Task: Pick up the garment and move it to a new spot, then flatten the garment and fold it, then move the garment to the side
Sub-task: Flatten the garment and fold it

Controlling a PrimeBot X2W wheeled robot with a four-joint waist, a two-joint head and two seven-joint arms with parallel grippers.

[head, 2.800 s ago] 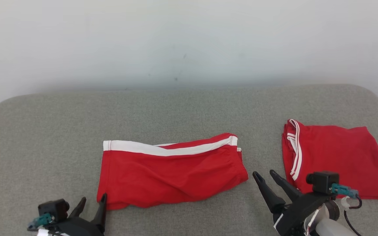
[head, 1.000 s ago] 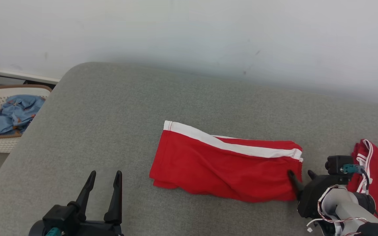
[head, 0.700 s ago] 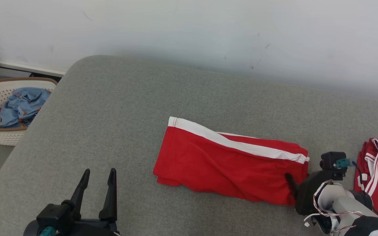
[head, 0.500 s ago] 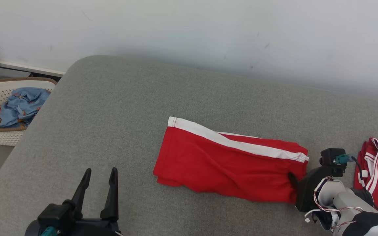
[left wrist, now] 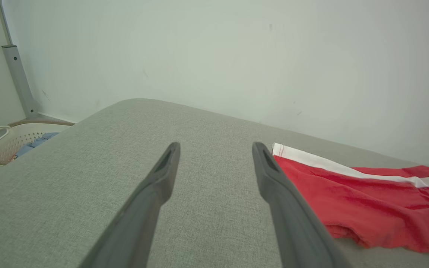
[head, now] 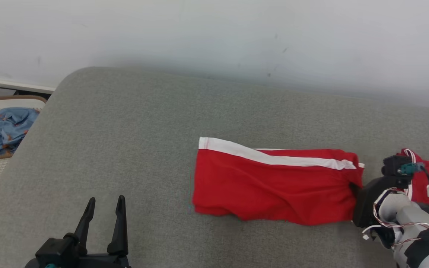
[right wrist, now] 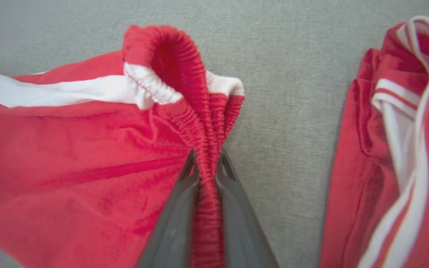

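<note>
Now right end effector (right wrist: 207, 159) clamping bunched waistband (right wrist: 194, 111) of folded red shorts (head: 274, 186), likely for dragging aside; left end effector (head: 106, 199) hanging wide open, well left of shorts, unneeded.

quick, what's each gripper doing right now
left gripper: open, holding nothing
right gripper: closed on the red shorts at the waistband

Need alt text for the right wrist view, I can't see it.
The right gripper is pinched shut on the bunched elastic waistband of the red shorts, which have a white stripe and lie on the grey cushion. A second red garment with white trim lies apart at the view's right.
</note>
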